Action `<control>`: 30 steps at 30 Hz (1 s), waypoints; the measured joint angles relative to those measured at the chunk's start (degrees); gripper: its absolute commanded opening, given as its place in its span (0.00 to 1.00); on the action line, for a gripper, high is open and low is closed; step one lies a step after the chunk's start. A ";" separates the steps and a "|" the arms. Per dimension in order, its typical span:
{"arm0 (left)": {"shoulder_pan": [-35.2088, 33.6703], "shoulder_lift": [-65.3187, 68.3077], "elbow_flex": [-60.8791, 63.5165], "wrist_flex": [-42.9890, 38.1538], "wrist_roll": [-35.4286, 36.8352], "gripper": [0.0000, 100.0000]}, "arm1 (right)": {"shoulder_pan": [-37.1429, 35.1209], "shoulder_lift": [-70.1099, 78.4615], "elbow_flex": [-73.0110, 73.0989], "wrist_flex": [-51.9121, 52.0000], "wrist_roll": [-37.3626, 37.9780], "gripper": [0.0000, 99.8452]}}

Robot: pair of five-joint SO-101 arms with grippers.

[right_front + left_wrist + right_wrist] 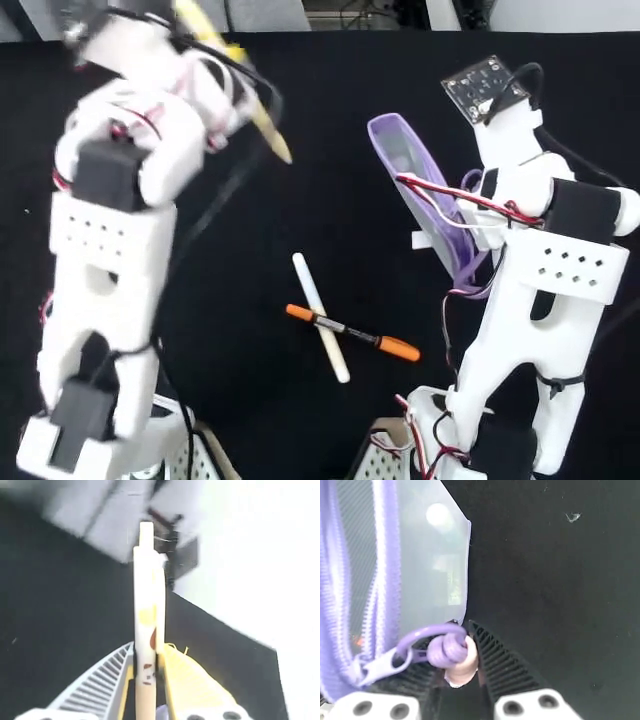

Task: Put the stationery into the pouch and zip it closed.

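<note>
My left gripper (228, 72) is raised at the back left, shut on a cream pen (262, 118) with yellow and brown marks; the pen (146, 630) stands clamped between the jaws. On the right, my right gripper (462, 672) is shut on the edge of the clear purple-zipped pouch (425, 195), held up off the table with its mouth open. The purple zip pull and ring (427, 647) hang beside the jaws. On the mat lie a white pen (320, 315) and an orange-capped marker (352, 332), crossed over each other, between the two arms.
The table is covered by a black mat (330, 130). The white arm bases (90, 430) stand at the front left and front right. A white wall and grey shapes lie beyond the mat's far edge.
</note>
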 measured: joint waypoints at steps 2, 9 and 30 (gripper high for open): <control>2.46 -2.55 3.87 -2.64 -2.90 0.03 | 0.00 0.00 0.00 0.00 0.00 0.01; 11.78 -12.57 24.53 -18.37 -8.26 0.03 | 0.00 0.00 0.00 0.00 0.00 0.01; 15.74 -30.07 67.69 -78.95 -15.82 0.03 | 0.00 0.00 0.09 0.00 0.00 0.01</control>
